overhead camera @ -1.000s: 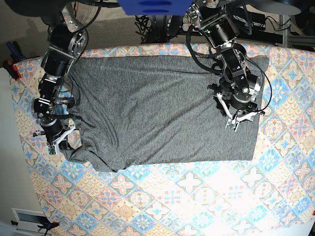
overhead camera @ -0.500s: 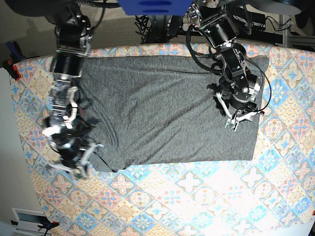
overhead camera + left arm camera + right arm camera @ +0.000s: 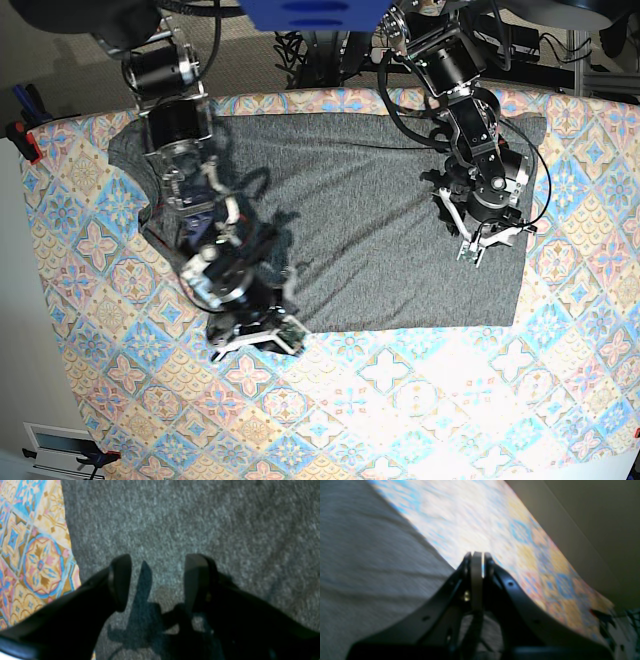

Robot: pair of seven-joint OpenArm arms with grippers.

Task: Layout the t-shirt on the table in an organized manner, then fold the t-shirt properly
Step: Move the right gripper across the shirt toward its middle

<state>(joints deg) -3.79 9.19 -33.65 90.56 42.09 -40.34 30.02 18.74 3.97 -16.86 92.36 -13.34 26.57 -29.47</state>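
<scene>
Right gripper point(image 3: 252, 338) first, since it sits on the left of my base view: its jaws are pressed together, the wrist camera showing only a bright sliver between the fingertips point(image 3: 477, 562), and I see no fabric pinched between the tips. From above, that arm reaches down over the left part of the t-shirt point(image 3: 350, 210), with the gripper high above the shirt's near edge where grey cloth meets the patterned table point(image 3: 420, 400). In its wrist view the grey fabric fills the left, with a few shallow creases, and the tiled cloth runs off to the right, blurred.

Moving across, the t-shirt lies spread over the far half of the table, mostly flat, its long axis running left to right. A sleeve pokes out at the far left corner beside the right arm's upper links, and some soft wrinkles run through the middle.

On the right of the base view I have the left gripper point(image 3: 482, 243) over the shirt's right part, near its right edge. Its jaws stand apart with nothing between them; the wrist camera shows both fingers point(image 3: 120, 580) hanging over bare grey fabric point(image 3: 200, 517), casting a shadow on it, with the table's tiles point(image 3: 32, 555) showing at the left border.
</scene>
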